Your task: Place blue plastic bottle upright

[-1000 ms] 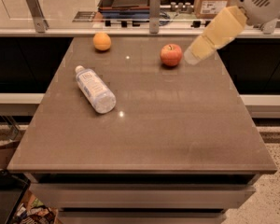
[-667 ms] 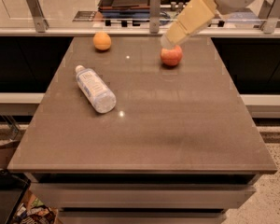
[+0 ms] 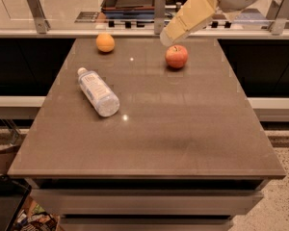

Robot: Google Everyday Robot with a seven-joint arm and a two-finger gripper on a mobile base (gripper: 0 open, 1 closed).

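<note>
Approach phase: blue plastic bottle (image 3: 98, 91) on its side, not yet grasped.
Bottle rests on the table (image 3: 183, 138) left of centre, white cap toward the far-left corner, base toward the near side. Farther back: apple (image 3: 176, 57) right of centre, orange (image 3: 105, 42) by the far edge, both well apart from the bottle. Gripper (image 3: 169, 35) hangs in the air just above the apple, nowhere near the bottle; released or clenched, cannot tell. Judgement: reach still to come. Next move calls for travel left and nearer, descent onto the bottle's middle, a grasp across its body, then a tilt to stand it on its base.
</note>
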